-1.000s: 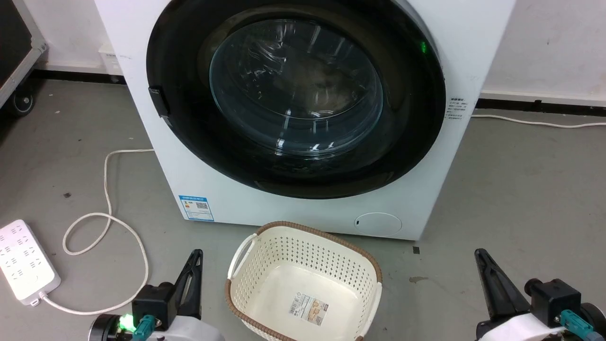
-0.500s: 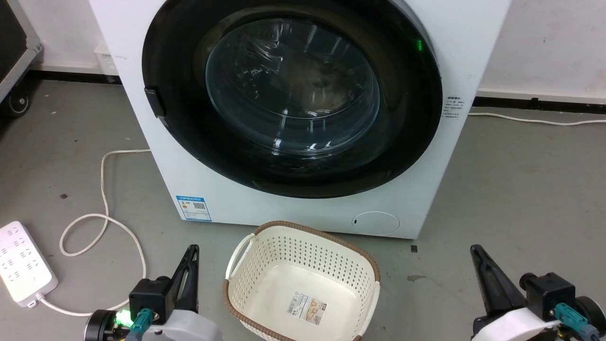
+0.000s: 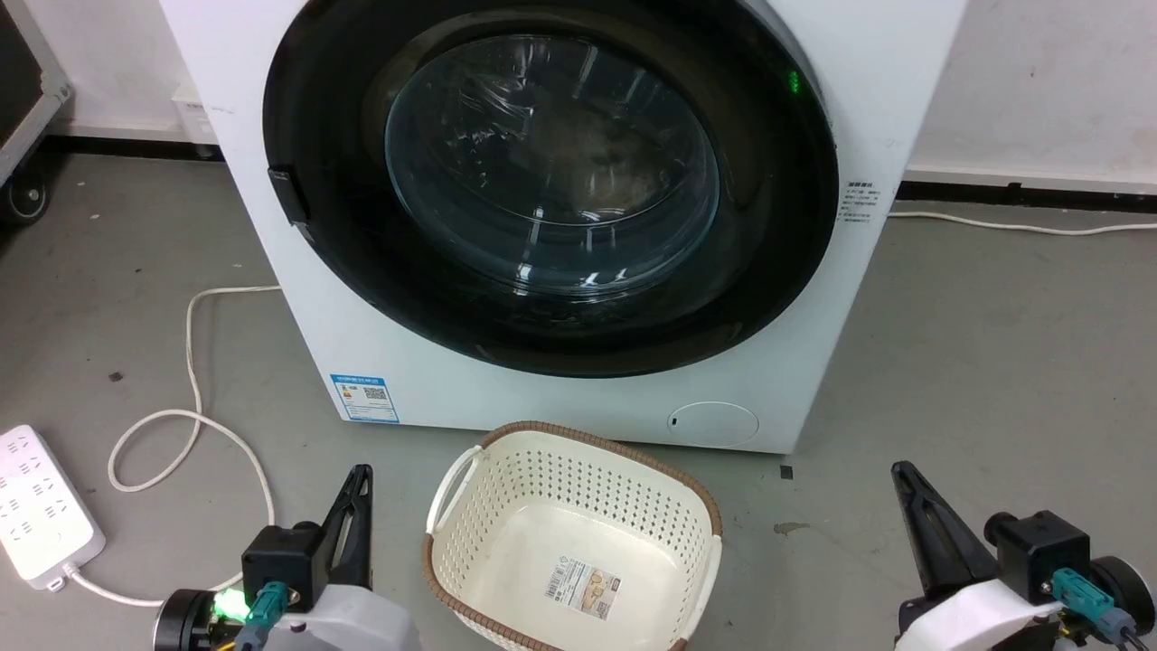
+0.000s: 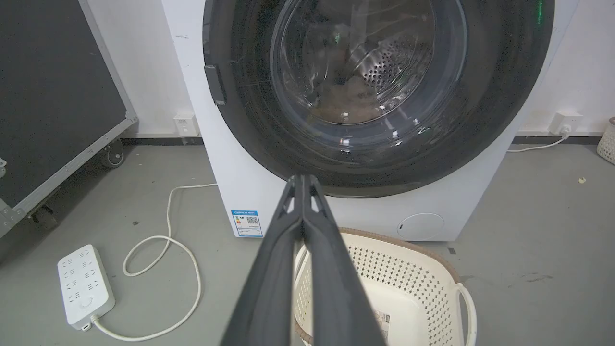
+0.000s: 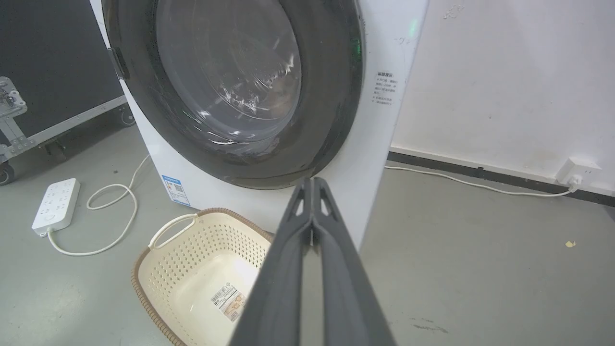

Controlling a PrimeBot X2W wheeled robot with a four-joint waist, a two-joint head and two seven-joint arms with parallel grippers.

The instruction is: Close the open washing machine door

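While the head camera looks down, the large round black-rimmed washing machine door (image 3: 551,181) with its bulging clear glass window sits square in the middle of the white box-shaped washing machine (image 3: 452,389), nearly as wide as the cabinet. From all three angles its dark ring lies flat against the white front, though I cannot tell whether the catch has bitten. On the ring's left edge juts the small black rectangular latch tab (image 3: 287,194), and up at the right rim a tiny green light (image 3: 794,83) glows. Through the glass in the left wrist view, there's the shiny perforated steel drum (image 4: 384,67) with something brownish lying in it. Down at the lower left hangs the left gripper (image 3: 360,475), its two long dark fingers pinched together tip to tip and gripping nothing. At the lower right, the right gripper (image 3: 899,470) is just the same: tips touching, no load. Both hang low and well apart from the door. Between them on the grey concrete floor (image 3: 994,362) stands the cream perforated plastic basket (image 3: 597,440) with a brown woven rim, just in front of the machine's foot, a printed paper label (image 3: 581,583) on its bottom. Far left lies the flat white power strip (image 3: 41,511), its looping white cable (image 3: 190,362) curling toward the machine.
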